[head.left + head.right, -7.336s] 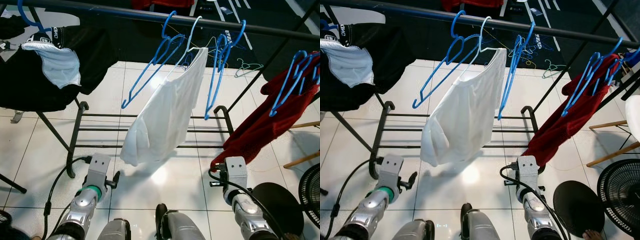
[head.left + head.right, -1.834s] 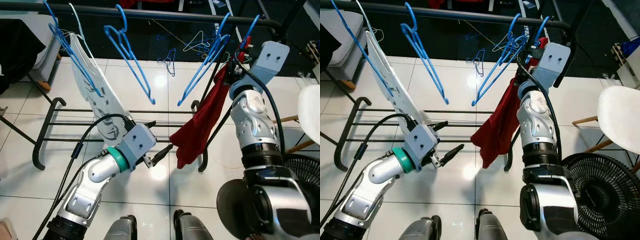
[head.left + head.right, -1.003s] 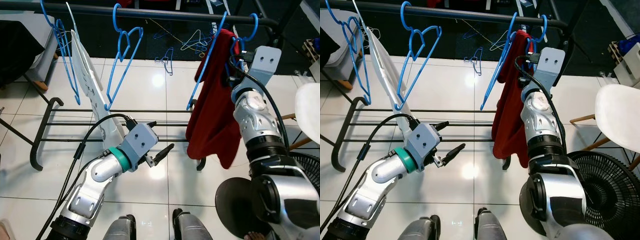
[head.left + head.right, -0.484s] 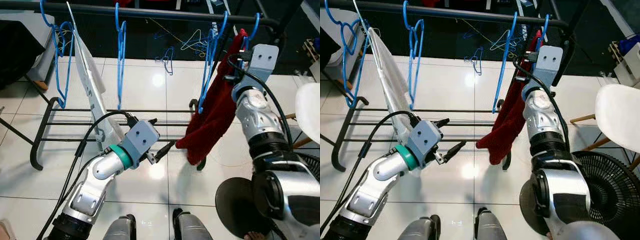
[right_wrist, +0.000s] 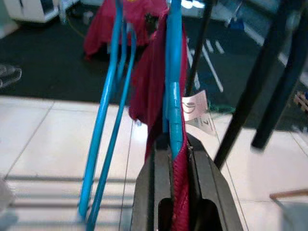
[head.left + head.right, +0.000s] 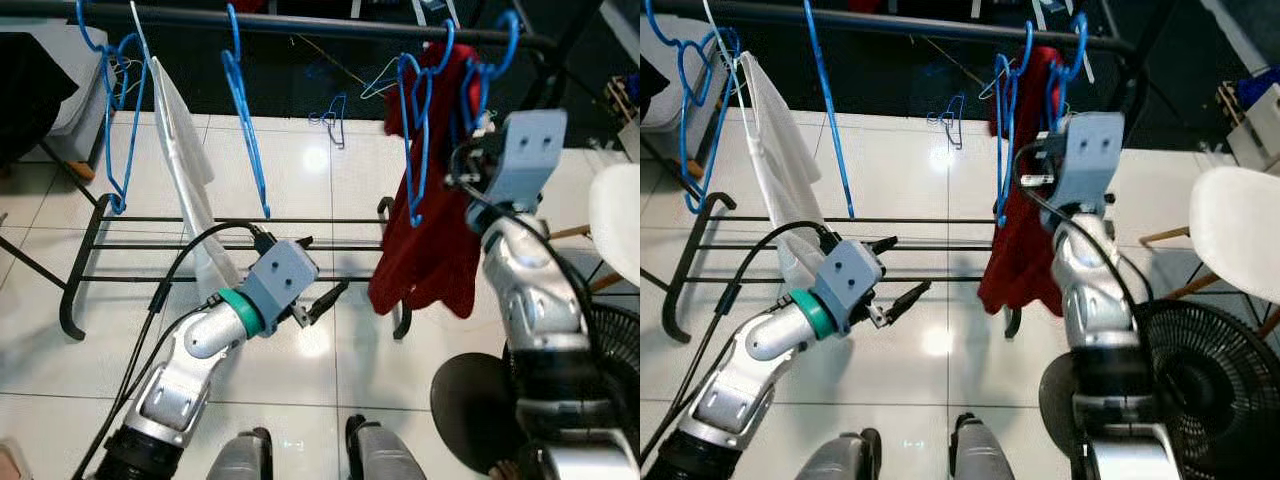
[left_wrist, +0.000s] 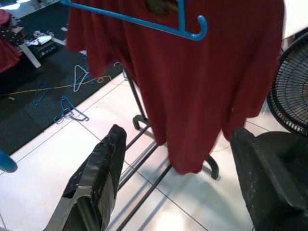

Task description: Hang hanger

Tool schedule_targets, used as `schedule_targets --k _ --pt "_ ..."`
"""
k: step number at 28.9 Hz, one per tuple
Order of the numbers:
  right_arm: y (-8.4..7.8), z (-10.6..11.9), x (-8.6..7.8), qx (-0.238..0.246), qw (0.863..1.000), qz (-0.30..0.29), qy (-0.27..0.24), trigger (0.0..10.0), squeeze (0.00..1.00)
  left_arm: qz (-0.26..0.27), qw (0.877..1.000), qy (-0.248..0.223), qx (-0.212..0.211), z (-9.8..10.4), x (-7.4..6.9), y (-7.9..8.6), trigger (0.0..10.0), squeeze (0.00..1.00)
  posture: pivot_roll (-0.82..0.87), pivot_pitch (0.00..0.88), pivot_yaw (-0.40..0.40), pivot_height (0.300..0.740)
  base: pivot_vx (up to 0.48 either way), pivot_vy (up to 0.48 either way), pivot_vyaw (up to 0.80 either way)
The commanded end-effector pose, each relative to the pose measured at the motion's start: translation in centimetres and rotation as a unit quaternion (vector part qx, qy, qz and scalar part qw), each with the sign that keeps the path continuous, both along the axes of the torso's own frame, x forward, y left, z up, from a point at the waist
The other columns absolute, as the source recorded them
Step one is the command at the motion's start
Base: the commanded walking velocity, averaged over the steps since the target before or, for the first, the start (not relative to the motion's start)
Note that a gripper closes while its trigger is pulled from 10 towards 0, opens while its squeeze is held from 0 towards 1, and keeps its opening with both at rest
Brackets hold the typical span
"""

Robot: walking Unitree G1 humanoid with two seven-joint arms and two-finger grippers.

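Four blue hangers hang on one black rail point(image 6: 300, 22): one at the left point(image 6: 112, 110), a single one point(image 6: 245, 120), and two at the right point(image 6: 412, 130) with one red garment point(image 6: 435, 240). One white garment point(image 6: 185, 170) hangs too. Several loose hangers point(image 6: 330, 110) lie on the floor, count unclear. One fan point(image 6: 1210, 370) and one white chair point(image 6: 1240, 240) stand nearby.
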State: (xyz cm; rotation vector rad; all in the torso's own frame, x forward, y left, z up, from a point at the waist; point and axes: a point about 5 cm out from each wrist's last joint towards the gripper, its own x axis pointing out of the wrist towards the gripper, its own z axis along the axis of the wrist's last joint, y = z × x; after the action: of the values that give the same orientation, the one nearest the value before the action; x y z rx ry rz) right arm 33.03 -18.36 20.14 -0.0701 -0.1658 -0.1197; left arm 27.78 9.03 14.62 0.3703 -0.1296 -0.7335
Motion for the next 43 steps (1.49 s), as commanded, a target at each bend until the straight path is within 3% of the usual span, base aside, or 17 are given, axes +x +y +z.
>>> schedule_targets --k 1,4,8,10,14,15,20,26,29,30,33,35,39,43 --pt "-0.3 1.0 -0.6 -0.001 0.999 -0.022 -0.026 10.0 0.0 -0.008 1.0 0.016 0.001 -0.6 -0.3 -0.2 10.0 0.0 -0.12 0.145 0.011 0.733 0.0 0.0 0.0" --pt "-0.9 -0.9 -2.6 0.005 0.997 -0.072 -0.02 10.0 0.0 -0.014 1.0 0.015 -0.002 -0.4 -0.1 -0.3 10.0 0.0 -0.13 0.146 0.012 0.733 0.0 0.0 0.0" --pt "-1.3 -2.4 -4.4 -0.011 0.996 -0.086 0.01 10.0 0.0 -0.015 1.0 0.015 -0.017 0.0 0.2 -0.5 10.0 0.0 -0.13 0.145 0.01 0.733 0.0 0.0 0.0" --pt "-1.5 -3.6 -6.1 -0.05 0.996 -0.059 0.045 10.0 0.0 0.001 0.999 0.02 -0.049 0.7 0.7 -0.6 10.0 0.0 -0.14 0.149 0.008 0.733 0.0 0.0 0.0" --pt "-1.6 -4.6 -7.7 -0.077 0.994 -0.032 0.071 10.0 0.0 0.021 0.997 0.027 -0.069 0.9 1.2 -0.7 10.0 0.0 -0.16 0.156 0.009 0.733 0.0 0.0 0.0" --pt "-1.6 -5.9 -9.8 -0.104 0.989 0.01 0.102 10.0 0.0 0.038 0.994 0.037 -0.095 1.2 1.7 -1.1 10.0 0.0 -0.17 0.16 0.007 0.733 0.0 0.0 0.0" --pt "-1.1 -7.4 -12.1 -0.141 0.978 0.083 0.132 10.0 0.0 0.041 0.99 0.053 -0.123 1.5 1.9 -2.2 10.0 0.0 -0.18 0.16 0.003 0.733 0.0 0.0 0.0" --pt "-0.3 -8.6 -13.0 -0.15 0.964 0.145 0.163 10.0 0.0 0.038 0.991 0.069 -0.11 0.7 1.7 -2.6 10.0 0.0 -0.17 0.158 0.0 0.733 0.0 0.0 0.0" --pt "0.1 -9.4 -13.0 -0.154 0.956 0.172 0.178 10.0 0.0 0.049 0.991 0.085 -0.092 -0.3 1.4 -1.7 10.0 0.0 -0.17 0.158 0.0 0.733 0.0 0.0 0.0" --pt "0.8 -9.7 -12.8 -0.155 0.951 0.2 0.177 10.0 0.0 0.062 0.991 0.096 -0.076 -1.2 1.0 -0.6 10.0 0.0 -0.15 0.158 -0.002 0.733 0.0 0.0 0.0" --pt "1.5 -9.4 -12.4 -0.156 0.946 0.233 0.16 10.0 0.0 0.077 0.99 0.105 -0.059 -2.0 0.7 0.5 10.0 0.0 -0.13 0.159 0.002 0.733 0.0 0.0 0.0" --pt "2.3 -7.8 -11.1 -0.166 0.946 0.257 0.111 10.0 0.0 0.103 0.987 0.114 -0.05 -2.6 0.3 1.8 10.0 0.0 -0.11 0.159 0.006 0.733 0.0 0.0 0.0" --pt "2.9 -6.8 -10.5 -0.164 0.942 0.279 0.087 10.0 0.0 0.115 0.985 0.119 -0.059 -2.6 0.4 2.0 10.0 0.0 -0.11 0.159 0.005 0.733 0.0 0.0 0.0" --pt "3.9 -5.8 -10.6 -0.156 0.932 0.321 0.065 10.0 0.0 0.143 0.98 0.113 -0.078 -1.9 1.4 1.2 10.0 0.0 -0.11 0.159 0.002 0.733 0.0 0.0 0.0"
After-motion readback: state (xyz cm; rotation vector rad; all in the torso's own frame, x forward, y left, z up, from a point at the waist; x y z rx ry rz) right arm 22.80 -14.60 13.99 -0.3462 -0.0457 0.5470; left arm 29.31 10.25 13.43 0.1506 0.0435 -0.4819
